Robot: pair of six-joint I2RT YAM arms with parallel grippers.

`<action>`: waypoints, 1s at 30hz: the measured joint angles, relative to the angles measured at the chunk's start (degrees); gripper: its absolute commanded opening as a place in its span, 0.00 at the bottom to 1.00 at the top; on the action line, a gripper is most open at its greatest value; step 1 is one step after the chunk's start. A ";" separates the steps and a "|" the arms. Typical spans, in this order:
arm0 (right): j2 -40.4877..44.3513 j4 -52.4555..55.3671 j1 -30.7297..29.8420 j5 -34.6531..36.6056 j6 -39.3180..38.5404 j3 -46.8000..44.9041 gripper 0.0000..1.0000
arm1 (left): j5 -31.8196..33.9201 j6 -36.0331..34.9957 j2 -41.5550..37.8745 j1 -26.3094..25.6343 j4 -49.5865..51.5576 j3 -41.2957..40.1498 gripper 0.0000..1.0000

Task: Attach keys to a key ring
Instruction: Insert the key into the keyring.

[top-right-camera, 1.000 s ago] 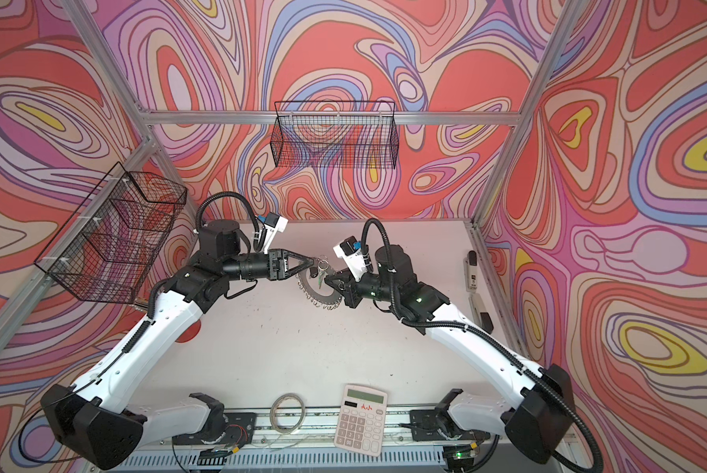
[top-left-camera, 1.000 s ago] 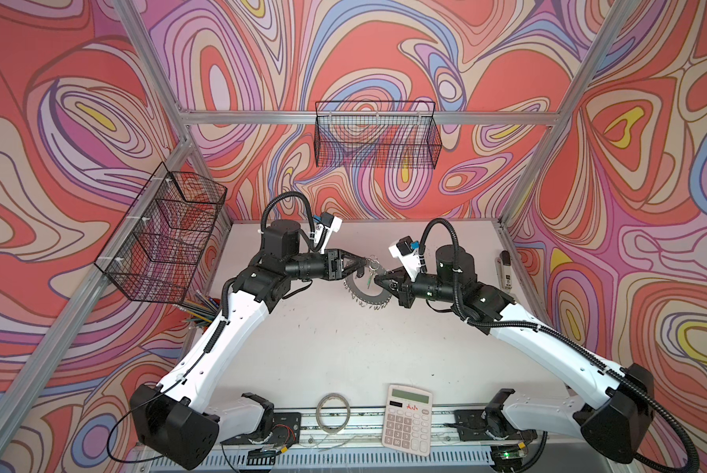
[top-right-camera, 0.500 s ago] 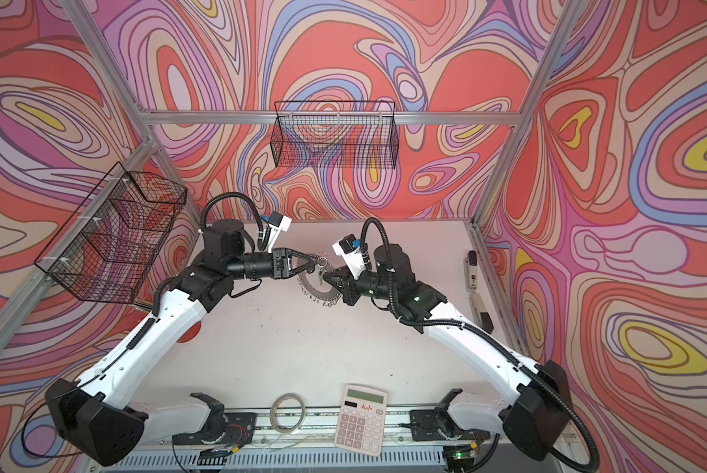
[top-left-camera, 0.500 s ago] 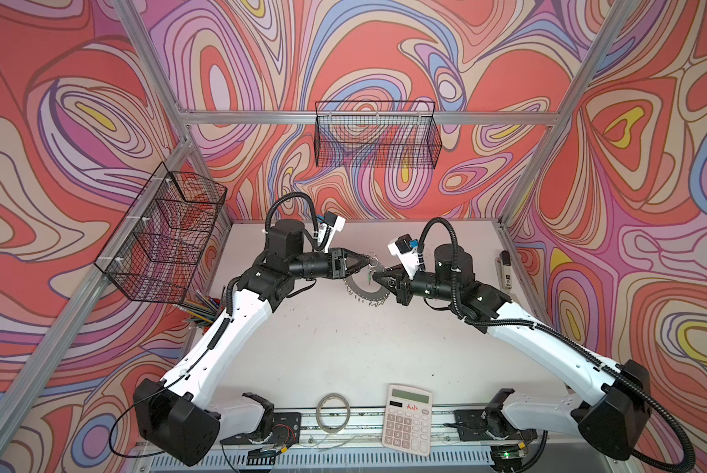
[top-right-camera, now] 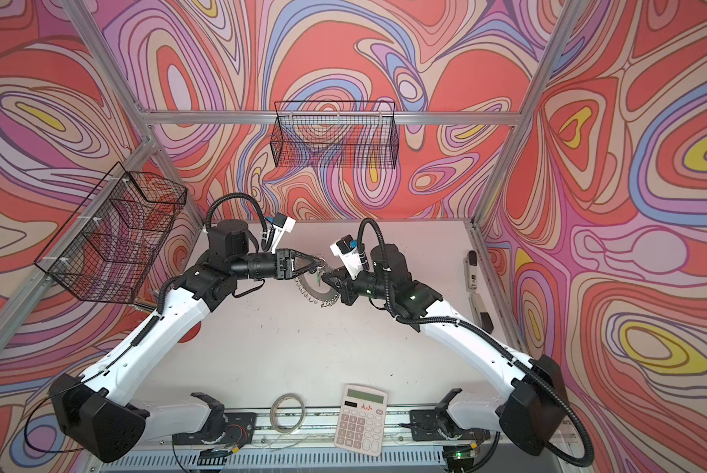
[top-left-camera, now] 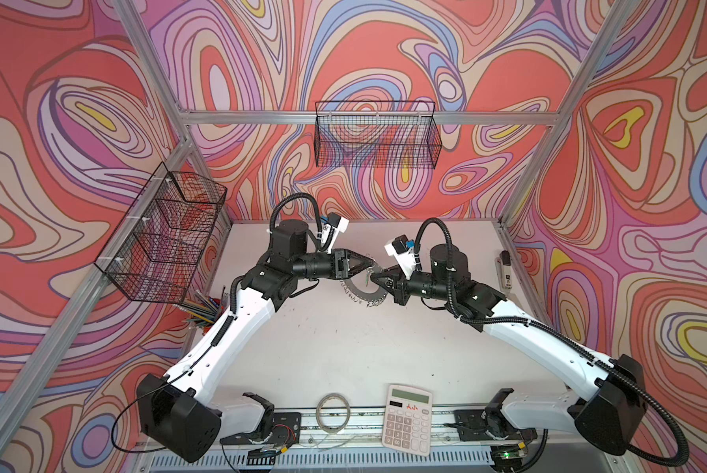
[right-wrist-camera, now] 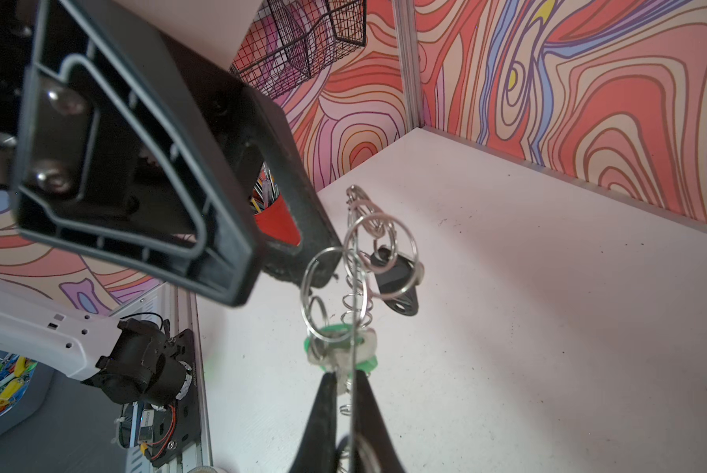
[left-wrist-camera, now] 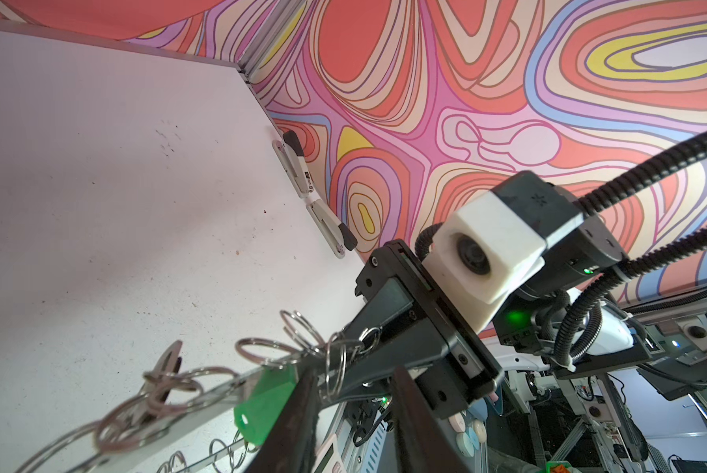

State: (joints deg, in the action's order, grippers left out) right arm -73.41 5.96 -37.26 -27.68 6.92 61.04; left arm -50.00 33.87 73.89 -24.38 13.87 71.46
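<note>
The key ring [top-left-camera: 362, 295] is a grey disc fringed with wire clips, held off the table between both arms. My right gripper [right-wrist-camera: 345, 379] is shut on its rim [right-wrist-camera: 355, 286], seen edge-on, with the metal head of the green-tagged key [right-wrist-camera: 339, 348] pinched beside it. The black-tagged key [right-wrist-camera: 396, 278] hangs from a clip farther along the rim. My left gripper [left-wrist-camera: 353, 376] is open. A small split ring [left-wrist-camera: 335, 368] stands between its fingers, against one finger [left-wrist-camera: 298, 409]. The green tag [left-wrist-camera: 267, 403] hangs just beside that finger.
A calculator [top-left-camera: 407, 417] and a thin tape-like hoop [top-left-camera: 334, 411] lie at the front edge. A cup of pencils [top-left-camera: 204, 315] stands at the left, under a wire basket [top-left-camera: 163, 233]. Another basket [top-left-camera: 376, 139] hangs on the back wall. Staplers [top-left-camera: 504, 270] lie along the right edge.
Both grippers have drawn slightly closer together over the back middle of the table. The key ring stays in the right gripper's grip.
</note>
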 measured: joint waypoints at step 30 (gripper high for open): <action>-0.63 -0.42 -0.24 -0.15 0.07 0.02 0.00 | -0.44 -0.70 1.44 -0.28 0.44 0.20 0.15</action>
State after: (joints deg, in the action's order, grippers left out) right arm -74.04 5.54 -37.50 -27.83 6.98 61.06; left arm -50.43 33.17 75.33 -24.67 14.31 71.66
